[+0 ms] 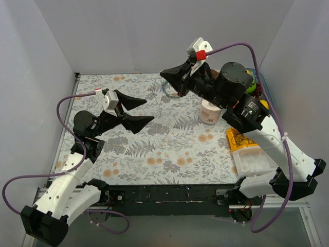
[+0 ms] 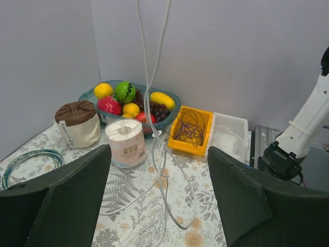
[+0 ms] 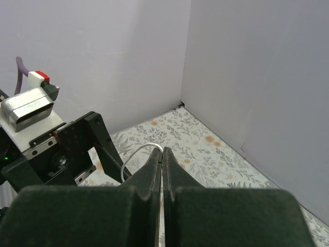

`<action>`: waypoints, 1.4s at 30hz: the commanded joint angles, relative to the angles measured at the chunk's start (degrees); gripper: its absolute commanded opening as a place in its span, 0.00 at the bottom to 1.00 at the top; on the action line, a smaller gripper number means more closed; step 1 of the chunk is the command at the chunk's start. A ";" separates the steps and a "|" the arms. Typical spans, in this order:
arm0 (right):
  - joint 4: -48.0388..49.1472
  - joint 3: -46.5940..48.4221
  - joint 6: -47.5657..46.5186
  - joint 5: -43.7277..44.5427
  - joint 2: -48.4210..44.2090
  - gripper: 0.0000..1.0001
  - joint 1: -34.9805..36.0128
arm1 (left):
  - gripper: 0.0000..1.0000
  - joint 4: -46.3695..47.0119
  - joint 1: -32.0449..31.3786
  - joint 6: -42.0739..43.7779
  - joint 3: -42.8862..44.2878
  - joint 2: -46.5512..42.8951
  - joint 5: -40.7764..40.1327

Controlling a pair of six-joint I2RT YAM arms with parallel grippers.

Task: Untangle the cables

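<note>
Right fingers [image 3: 152,172] clamp white cable [image 2: 152,121], raised near far desk [image 1: 169,159] edge. Left fingers [image 2: 77,185] spread, empty. Cable light, limp, slick; grab hanging strands low.

Thin white cable [image 2: 152,113]: smooth, faintly glossy plastic sheath. Matt black plastic on the left fingers [image 2: 67,200] and right fingers [image 3: 180,185]. Matt, cloth-like floral table cover [image 1: 169,149]. Far right: soft matt paper roll [image 2: 125,144], glossy yellow plastic bin [image 2: 186,148], smooth white plastic tray [image 2: 239,123], shiny fruit [image 2: 125,91] in a translucent plastic basket [image 2: 171,113].
</note>
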 commanded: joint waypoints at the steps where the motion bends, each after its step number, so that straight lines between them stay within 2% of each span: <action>1: 3.35 0.55 0.99 -4.51 0.83 0.01 0.07 | 0.74 1.17 0.05 -0.12 2.71 0.38 -2.57; 6: 0.98 0.99 0.99 -7.85 2.76 0.01 0.07 | 0.74 3.81 0.05 -0.56 4.56 0.90 -0.54; 8: 0.62 0.90 0.99 -8.56 3.03 0.01 0.16 | 0.67 4.25 0.05 -1.52 5.08 1.43 -0.89; 12: 0.71 0.55 0.99 -9.44 3.47 0.01 0.16 | 0.53 4.95 0.05 -2.14 5.52 1.96 -0.81; 15: 0.62 0.38 0.99 -9.79 3.56 0.01 0.16 | 0.26 4.78 0.05 -2.32 5.70 2.14 -1.42; 16: 0.62 0.20 0.99 -9.79 3.56 0.01 0.16 | 0.15 4.60 0.05 -2.23 5.79 2.05 -1.68; 17: 0.62 -0.15 0.99 -9.44 3.30 0.01 0.16 | 0.00 4.43 0.05 -2.40 5.88 2.13 -1.77; 22: -1.39 -2.78 -0.23 -6.19 2.76 0.01 -0.01 | 0.00 3.28 0.05 -3.45 6.23 1.52 -3.18; 23: -2.53 -3.22 -0.67 -7.23 3.37 0.09 -0.62 | 0.00 3.46 0.05 -3.72 6.40 1.52 -3.44; 24: -4.11 -3.40 -0.76 -8.63 3.82 0.21 -0.98 | 0.00 3.55 0.05 -4.16 6.49 1.43 -3.62; 25: -7.08 -3.58 -0.94 -10.56 4.17 0.43 -2.03 | 0.00 3.72 0.05 -4.86 6.84 1.35 -4.06; 29: -8.62 -10.85 -0.51 -23.72 2.96 0.63 -6.41 | 0.00 4.60 0.05 -6.18 8.42 0.91 -5.20; 31: -3.89 -21.03 3.25 -27.96 0.23 0.78 -9.05 | 0.00 5.04 0.05 -6.18 9.13 0.91 -5.81; 33: 7.78 -28.24 6.16 -33.51 -5.83 0.83 -12.40 | 0.00 4.61 0.05 -5.22 10.00 0.73 -5.99; 34: 11.40 -34.72 8.61 -34.22 -7.85 0.90 -13.10 | 0.00 4.26 0.05 -4.78 10.27 0.64 -5.99; 35: 15.26 -36.43 8.90 -33.88 -10.83 0.90 -13.63 | 0.00 3.99 0.05 -4.34 10.53 0.64 -5.99; 39: 14.24 -39.61 7.15 -33.69 -12.79 0.93 -13.64 | 0.00 4.77 0.05 -4.86 10.71 0.90 -5.99; 42: 18.88 -44.09 8.63 -33.87 -12.53 0.94 -13.55 | 0.00 6.27 0.14 -5.83 10.97 1.34 -5.47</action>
